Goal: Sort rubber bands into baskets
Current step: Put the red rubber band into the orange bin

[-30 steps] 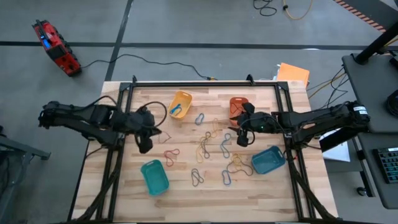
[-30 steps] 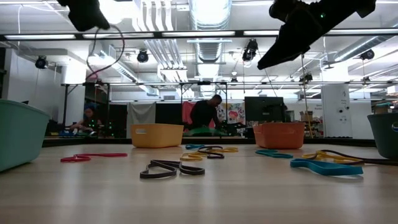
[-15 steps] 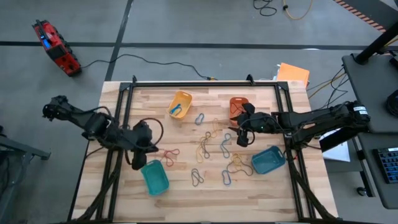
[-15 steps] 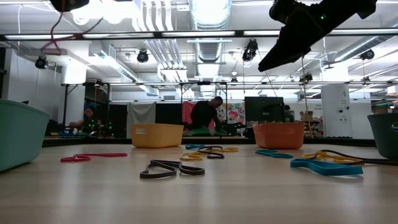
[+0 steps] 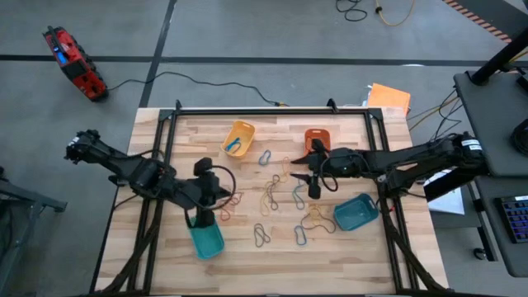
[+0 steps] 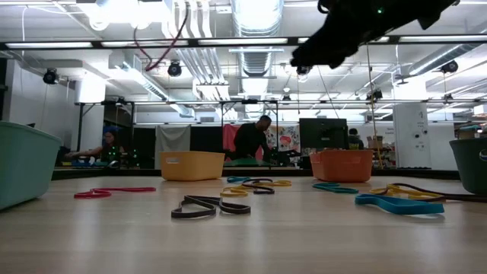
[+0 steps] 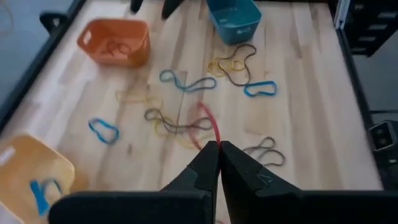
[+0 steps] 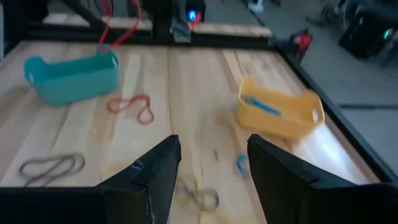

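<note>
Four baskets (image 5: 239, 138) ring the table (image 5: 355, 256): two at back, two in front; rubber bands (image 5: 276, 194) scattered between them, mid-table.

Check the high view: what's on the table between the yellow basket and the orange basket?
In the high view, one blue rubber band lies on the wood between the yellow basket and the orange basket; the rest of that stretch looks bare.
</note>
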Tool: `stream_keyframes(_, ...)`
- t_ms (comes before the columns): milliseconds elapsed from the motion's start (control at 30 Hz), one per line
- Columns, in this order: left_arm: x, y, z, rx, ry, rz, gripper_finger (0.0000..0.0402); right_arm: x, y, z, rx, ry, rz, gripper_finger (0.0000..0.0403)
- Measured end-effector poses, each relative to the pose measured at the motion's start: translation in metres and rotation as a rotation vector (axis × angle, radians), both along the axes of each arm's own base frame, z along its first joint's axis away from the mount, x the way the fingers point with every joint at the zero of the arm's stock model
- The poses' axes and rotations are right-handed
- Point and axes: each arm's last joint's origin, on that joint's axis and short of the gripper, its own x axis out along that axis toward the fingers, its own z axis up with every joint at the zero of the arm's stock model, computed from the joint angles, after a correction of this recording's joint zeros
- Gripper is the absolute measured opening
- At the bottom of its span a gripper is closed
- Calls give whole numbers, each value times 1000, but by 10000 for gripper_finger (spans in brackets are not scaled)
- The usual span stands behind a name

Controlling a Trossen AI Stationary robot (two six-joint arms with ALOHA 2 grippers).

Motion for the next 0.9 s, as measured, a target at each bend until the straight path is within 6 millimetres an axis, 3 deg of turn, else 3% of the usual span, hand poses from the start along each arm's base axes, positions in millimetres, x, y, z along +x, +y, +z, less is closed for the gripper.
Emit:
stream_keyframes(267,31,3,-8,166,49,-20,0,32,7,2,-52,-152,105,183)
stream_keyframes(533,54,26,-28,195,111,19,0,49,12,8,2,-172,217,183)
stream_keyframes(667,64,39,-36,186,80,55,0,56,12,4,11,-153,209,192)
stream_keyframes(900,69,54,-39,168,51,110,0,67,7,-9,-70,-96,53,249)
